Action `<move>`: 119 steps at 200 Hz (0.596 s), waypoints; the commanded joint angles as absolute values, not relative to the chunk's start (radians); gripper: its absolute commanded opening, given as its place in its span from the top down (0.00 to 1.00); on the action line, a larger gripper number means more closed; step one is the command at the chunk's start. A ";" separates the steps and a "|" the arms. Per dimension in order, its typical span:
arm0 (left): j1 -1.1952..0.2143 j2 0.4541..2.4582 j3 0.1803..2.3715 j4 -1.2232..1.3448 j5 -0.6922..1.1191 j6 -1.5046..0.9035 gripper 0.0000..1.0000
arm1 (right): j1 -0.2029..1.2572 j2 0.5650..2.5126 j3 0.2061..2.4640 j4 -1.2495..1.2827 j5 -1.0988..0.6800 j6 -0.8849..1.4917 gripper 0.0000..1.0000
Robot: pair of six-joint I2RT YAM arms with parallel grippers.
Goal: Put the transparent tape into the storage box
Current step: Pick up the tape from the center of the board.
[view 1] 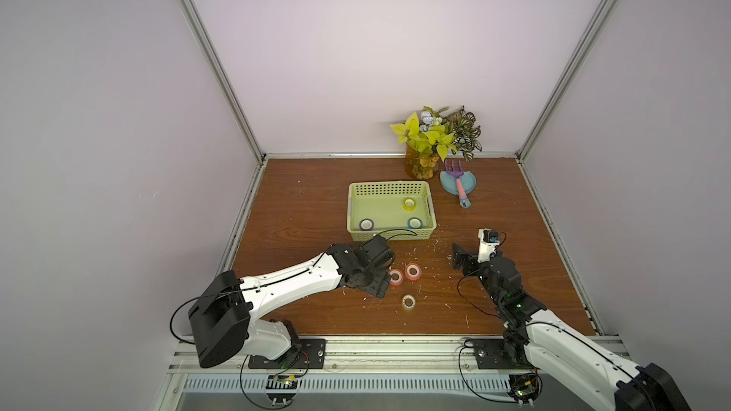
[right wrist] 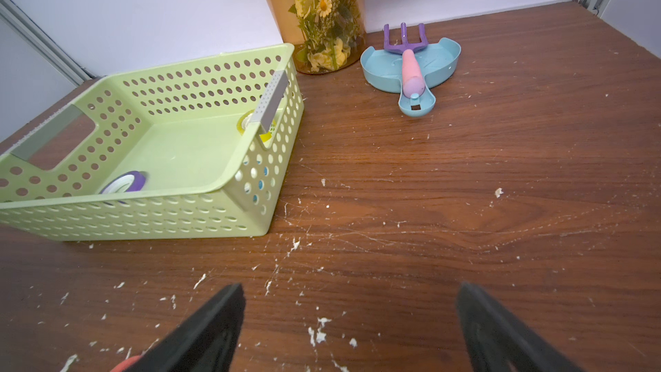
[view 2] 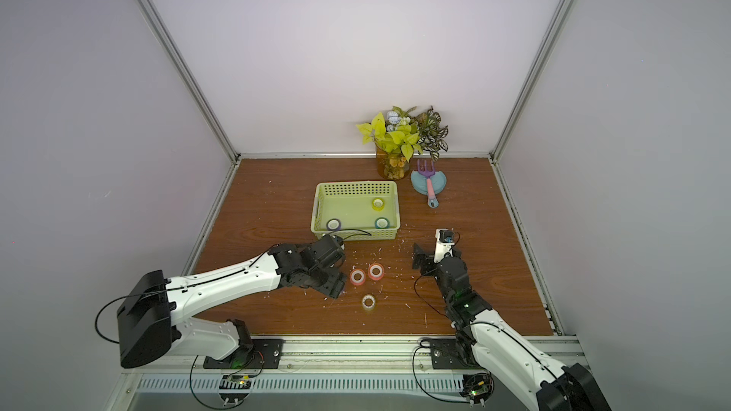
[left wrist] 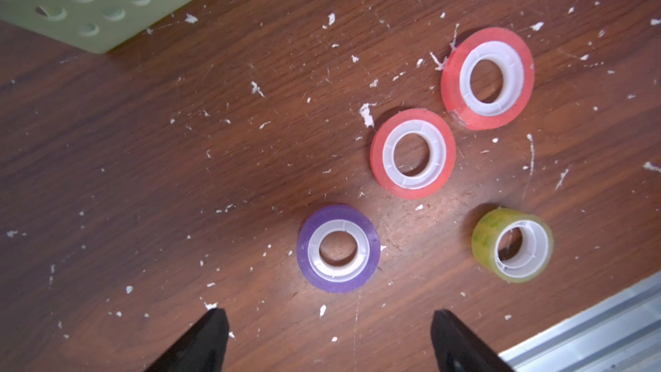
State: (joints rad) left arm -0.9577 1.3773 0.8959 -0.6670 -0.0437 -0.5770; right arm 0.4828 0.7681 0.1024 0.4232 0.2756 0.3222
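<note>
Both jaws gape empty; three tape rolls (view 1: 408, 203) lie inside the storage box (view 1: 389, 190), four rolls (left wrist: 338, 248) wait outside on the table (view 1: 514, 207).

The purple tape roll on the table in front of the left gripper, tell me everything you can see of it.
The small translucent purple tape roll has a white plastic core with an open hole. It lies flat on the brown wooden table, hole upward, just ahead of the open left gripper, ungripped. Nothing else touches it; the nearest orange-red roll lies apart.
</note>
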 commanded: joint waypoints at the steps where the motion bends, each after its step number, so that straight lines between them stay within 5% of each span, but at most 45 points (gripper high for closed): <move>1: -0.968 1.408 0.891 -0.645 -0.024 -0.586 0.15 | 0.484 0.770 0.141 0.469 0.267 0.327 0.01; 119: -0.971 1.558 0.900 -0.577 0.019 -0.557 0.24 | 0.485 0.769 0.141 0.468 0.267 0.327 0.01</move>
